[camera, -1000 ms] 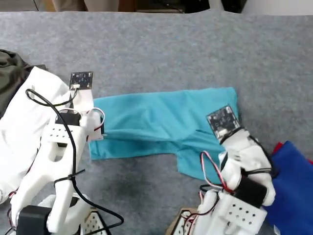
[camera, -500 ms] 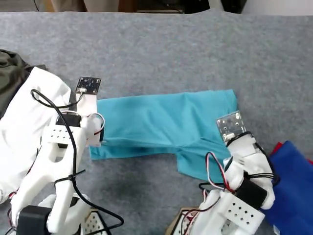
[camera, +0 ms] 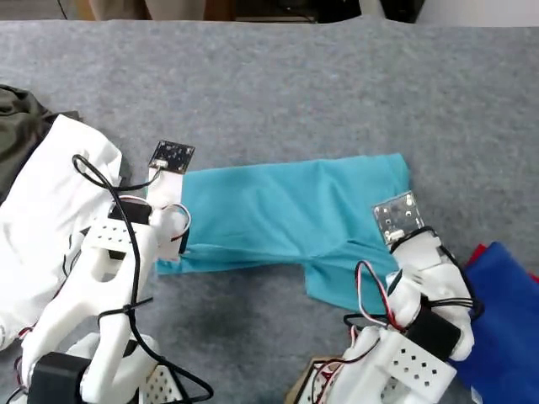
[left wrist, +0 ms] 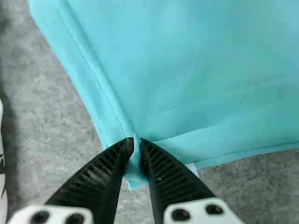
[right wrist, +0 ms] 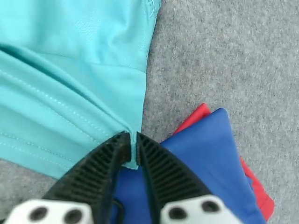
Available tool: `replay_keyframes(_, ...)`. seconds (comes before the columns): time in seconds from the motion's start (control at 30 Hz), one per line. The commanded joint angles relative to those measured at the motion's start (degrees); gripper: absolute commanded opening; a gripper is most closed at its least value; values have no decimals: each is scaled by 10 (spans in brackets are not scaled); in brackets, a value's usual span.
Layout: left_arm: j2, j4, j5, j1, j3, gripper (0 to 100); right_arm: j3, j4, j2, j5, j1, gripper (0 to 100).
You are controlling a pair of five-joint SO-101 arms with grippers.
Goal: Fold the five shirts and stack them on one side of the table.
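A teal shirt point(camera: 286, 217) lies partly folded across the middle of the grey table. My left gripper point(left wrist: 134, 147) is shut on the teal shirt's hem point(left wrist: 112, 122) at its left corner. My right gripper point(right wrist: 132, 139) is shut on the shirt's edge point(right wrist: 117, 116) at its right side, just above a blue shirt point(right wrist: 205, 158). In the high view the left arm point(camera: 126, 252) stands at the shirt's left end and the right arm point(camera: 417, 278) at its right end. A white shirt point(camera: 42, 219) lies at the left.
A dark olive shirt point(camera: 18, 126) lies at the far left behind the white one. The blue shirt point(camera: 505, 311) lies on a red shirt point(right wrist: 252, 182) at the right front. Bare grey table point(camera: 278, 84) stretches behind the teal shirt.
The left arm has moved right and slightly toward the front edge, drawing the shirt's left end with it. The right arm shifted slightly right between the first two frames and then held.
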Motion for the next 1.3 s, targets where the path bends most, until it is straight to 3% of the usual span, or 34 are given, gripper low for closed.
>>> replay_keyframes(0.0,-15,-9,-3,6,0,21,-8,-10,-6,7,9,5)
replay_keyframes(0.23,-15,31,-6,3,-4,31,-11,-10,-6,30,7,9)
replay_keyframes(0.4,-18,73,-28,5,-4,168,-18,18,-6,71,9,9)
replay_keyframes(0.53,-18,84,-40,1,-5,185,-29,35,-6,76,7,12)
replay_keyframes(0.83,-15,112,9,-93,-127,185,-100,62,-6,76,5,202)
replay_keyframes(1.0,-14,117,55,-117,-208,185,-145,76,0,43,0,193)
replay_keyframes(1.17,-12,73,147,-104,-216,184,-116,83,30,-25,-114,0)
replay_keyframes(1.27,2,66,181,-78,-222,172,-108,42,80,-84,-170,15)
